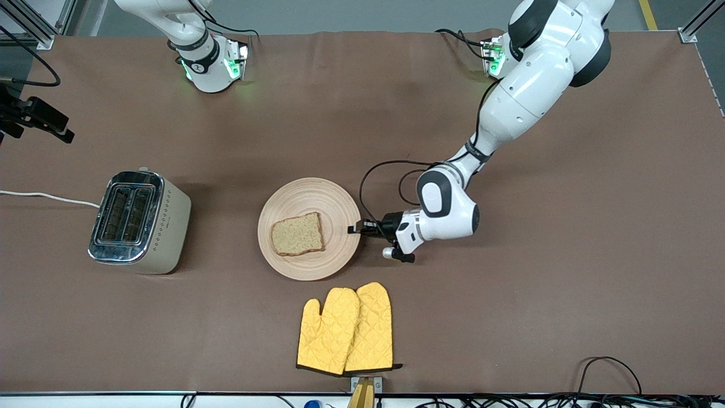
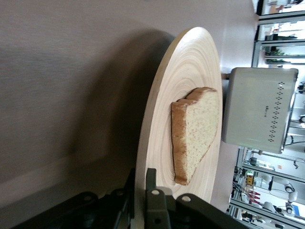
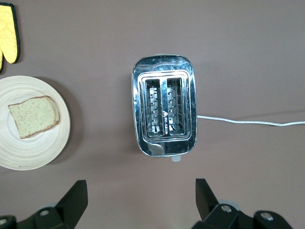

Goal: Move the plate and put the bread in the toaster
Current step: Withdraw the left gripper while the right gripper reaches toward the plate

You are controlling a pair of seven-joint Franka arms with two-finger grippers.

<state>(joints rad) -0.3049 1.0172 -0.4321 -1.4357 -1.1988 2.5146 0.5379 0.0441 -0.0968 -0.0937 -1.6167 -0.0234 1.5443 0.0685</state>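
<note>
The light wooden plate (image 1: 306, 195) lies mid-table with the bread (image 1: 297, 234) on it. My left gripper (image 1: 355, 229) is shut on the plate's rim at the edge toward the left arm's end. The left wrist view shows my left gripper (image 2: 141, 174) with one finger on each face of the plate (image 2: 171, 95), and the bread (image 2: 195, 133) and toaster (image 2: 257, 109) past it. The toaster (image 1: 139, 222) stands toward the right arm's end, slots empty. My right gripper (image 3: 140, 191) is open and empty, high over the table beside the toaster (image 3: 164, 105); the plate (image 3: 28, 152) and bread (image 3: 33, 116) show there too.
A pair of yellow oven mitts (image 1: 345, 328) lies nearer the front camera than the plate; one also shows in the right wrist view (image 3: 9, 33). The toaster's white cord (image 1: 51, 197) runs off toward the right arm's end of the table.
</note>
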